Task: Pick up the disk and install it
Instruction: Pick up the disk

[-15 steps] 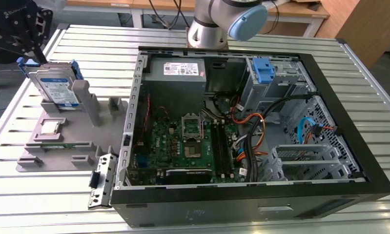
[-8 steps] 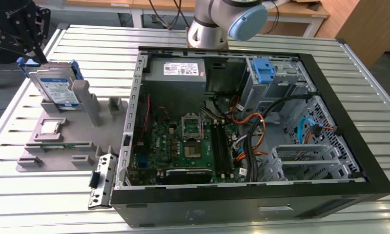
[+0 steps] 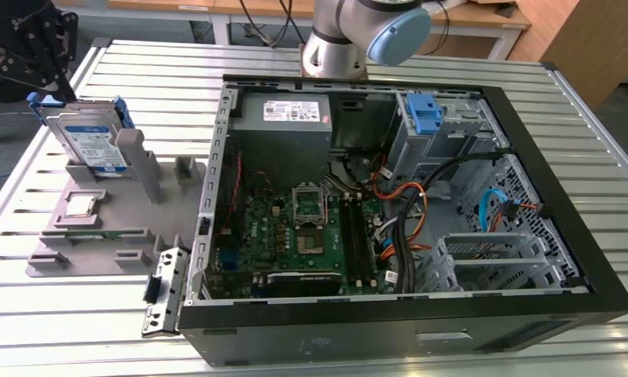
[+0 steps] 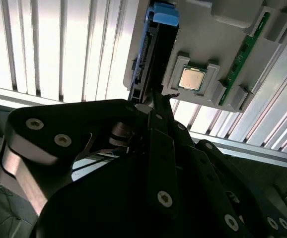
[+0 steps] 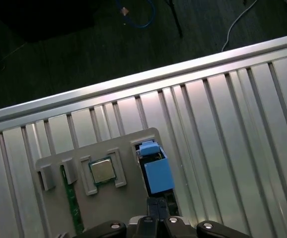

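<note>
The disk (image 3: 88, 141) stands on edge in a slot of the grey fixture (image 3: 135, 196) at the exterior view's left, its silver face and white-and-blue label showing, with a blue carrier frame around it. My black gripper (image 3: 49, 82) hangs just above the disk's upper far corner. In the second wrist view the disk (image 4: 151, 54) is edge-on, and the gripper (image 4: 157, 99) reaches its near end. In the first wrist view the fingers (image 5: 156, 204) are together right over the disk's blue frame (image 5: 158, 176). I see nothing clamped between them.
An open computer case (image 3: 565, 259) lies on the slatted metal table, with a bare blue bracket (image 3: 424, 114) in its drive bay. The fixture also holds a small square chip (image 4: 192, 78) and a green memory stick (image 4: 243, 49). The arm's base (image 3: 335, 47) stands behind the case.
</note>
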